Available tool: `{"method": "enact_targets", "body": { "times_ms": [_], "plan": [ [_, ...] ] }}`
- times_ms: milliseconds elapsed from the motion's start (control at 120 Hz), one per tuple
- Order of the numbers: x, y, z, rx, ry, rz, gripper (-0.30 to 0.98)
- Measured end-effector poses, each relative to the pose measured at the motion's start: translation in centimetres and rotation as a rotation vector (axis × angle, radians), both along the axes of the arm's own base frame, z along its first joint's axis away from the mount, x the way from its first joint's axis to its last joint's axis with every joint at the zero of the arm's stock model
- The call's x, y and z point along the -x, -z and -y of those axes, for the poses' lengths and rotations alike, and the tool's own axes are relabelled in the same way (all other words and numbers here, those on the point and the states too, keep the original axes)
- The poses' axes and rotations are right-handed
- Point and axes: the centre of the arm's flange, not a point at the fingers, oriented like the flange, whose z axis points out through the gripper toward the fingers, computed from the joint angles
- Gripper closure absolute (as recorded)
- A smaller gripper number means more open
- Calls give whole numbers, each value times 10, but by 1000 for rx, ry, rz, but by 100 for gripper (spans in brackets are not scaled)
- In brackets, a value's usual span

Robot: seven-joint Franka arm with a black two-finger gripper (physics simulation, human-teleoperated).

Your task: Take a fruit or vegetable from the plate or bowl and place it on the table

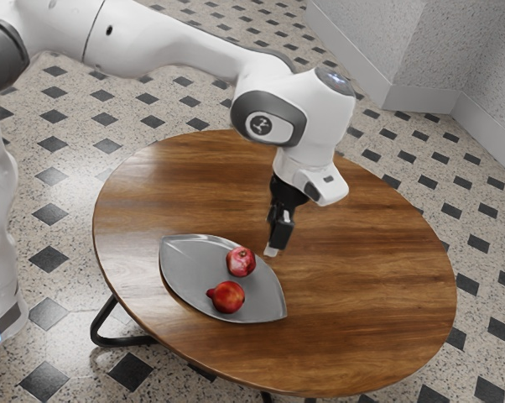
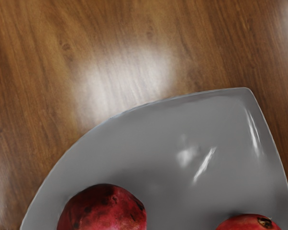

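Gripper (image 1: 272, 251): above table (image 1: 361, 285), near plate (image 1: 190, 273) (open or closed, cannot tell)
Far pomegranate (image 1: 241, 262): on plate
Near pomegranate (image 1: 228, 297): also on plate

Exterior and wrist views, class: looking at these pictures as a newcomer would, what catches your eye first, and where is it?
Probably the two bright red fruits, one nearer the gripper and the other farther from it, both lying on a grey, pointed plate. Next comes the big white arm, reaching in from the exterior view's upper left over the round wooden table.
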Motion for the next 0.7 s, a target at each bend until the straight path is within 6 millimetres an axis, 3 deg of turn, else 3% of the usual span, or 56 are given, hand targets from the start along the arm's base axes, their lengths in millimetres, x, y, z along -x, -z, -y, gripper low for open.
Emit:
{"method": "enact_targets", "body": {
  "times_ms": [92,167,208,358,700],
  "plan": [
    [-11,3,-42,2,-77,5,0],
    [-10,13,-56,-1,-99,-5,0],
    [-2,20,-53,-5,-90,-8,0],
    [13,25,-13,-6,-8,8,0],
    [30,34,-19,-13,-9,9,0]
  ]
}}
